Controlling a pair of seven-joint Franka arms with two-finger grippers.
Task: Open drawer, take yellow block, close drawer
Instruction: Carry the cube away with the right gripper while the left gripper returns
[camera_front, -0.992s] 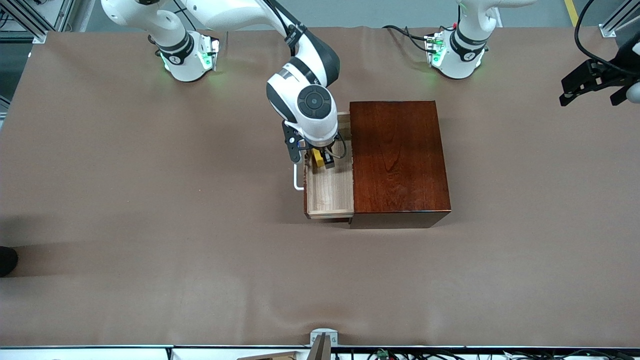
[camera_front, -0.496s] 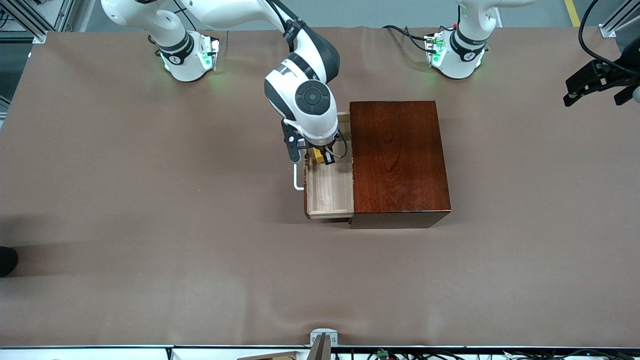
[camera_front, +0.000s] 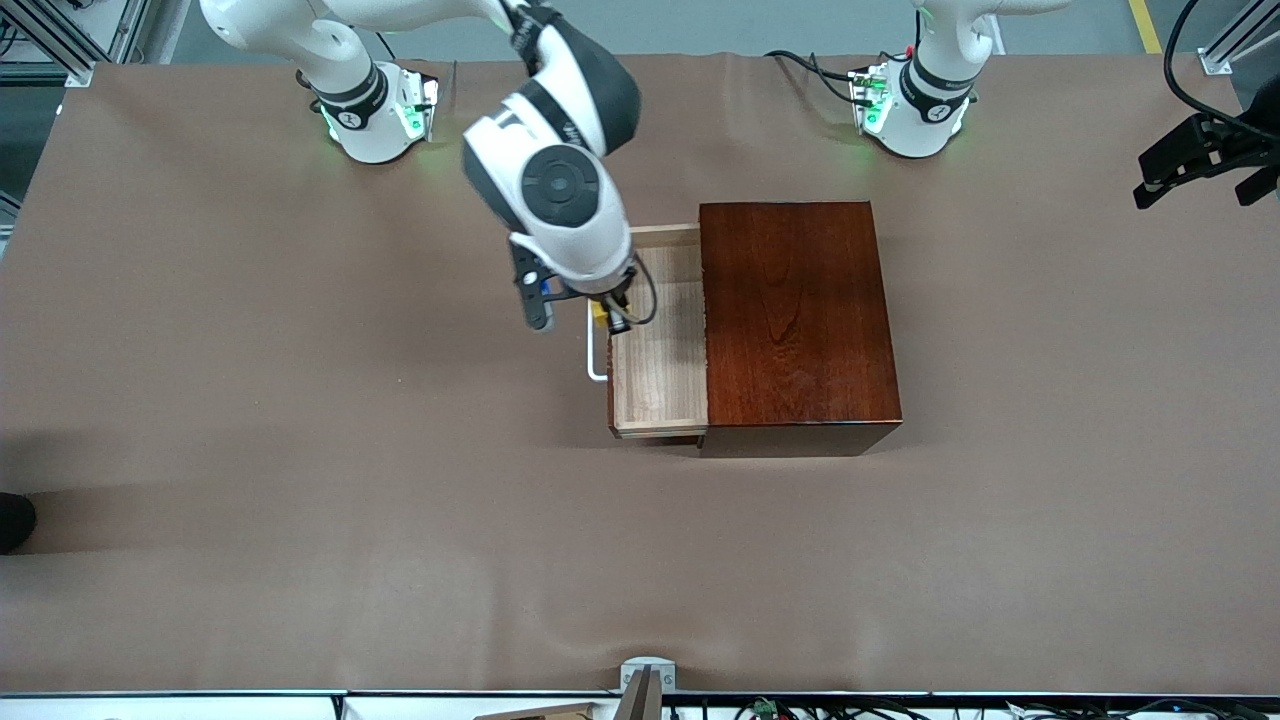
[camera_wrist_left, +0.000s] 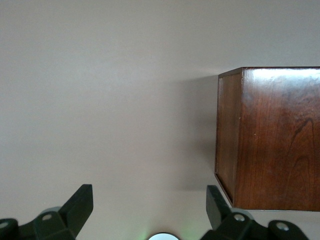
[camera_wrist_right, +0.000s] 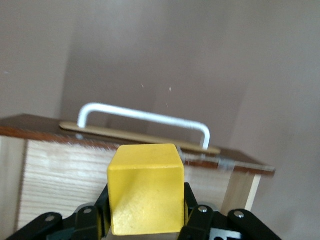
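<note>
two white franka arms with dark joints

glossy white shells, black joint bands, a round dark cap on the right arm's wrist, green lights at both bases, black cables.

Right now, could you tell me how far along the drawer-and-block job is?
Done: the drawer stands pulled out of the wooden box. In hand: the right gripper is shut on the yellow block and holds it over the drawer's handle edge. Left: move the block clear and push the drawer shut. The left gripper waits open, off toward the left arm's end of the table.
</note>
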